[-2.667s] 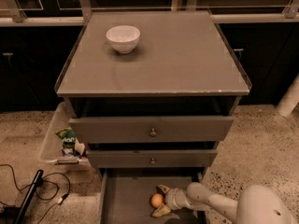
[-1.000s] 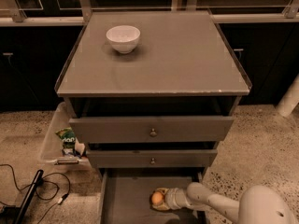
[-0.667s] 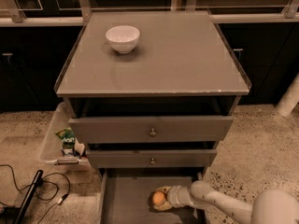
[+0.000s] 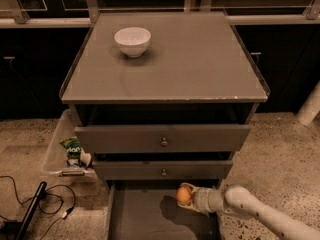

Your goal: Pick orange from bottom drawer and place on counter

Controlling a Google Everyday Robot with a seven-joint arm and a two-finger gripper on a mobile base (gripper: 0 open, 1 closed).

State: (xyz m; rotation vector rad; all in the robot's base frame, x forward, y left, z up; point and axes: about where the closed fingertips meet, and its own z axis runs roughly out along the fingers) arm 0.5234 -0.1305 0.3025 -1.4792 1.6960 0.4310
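tool [image 4: 187, 199] reaches in from the right at low frame, closed round the orange [image 4: 183, 195], held over the open bottom drawer [image 4: 145, 216]. white bowl [image 4: 132, 40] sits back-left on the tabletop [image 4: 190, 69]. tabletop lies up and behind tool, above two knobbed drawer fronts [image 4: 162, 138]; bare middle-right looks likeliest for set-down.

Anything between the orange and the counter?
Gripper holds the orange in the bottom drawer; the two knobbed drawer fronts project just above it, on the way up. The counter bears a white bowl, rear left.
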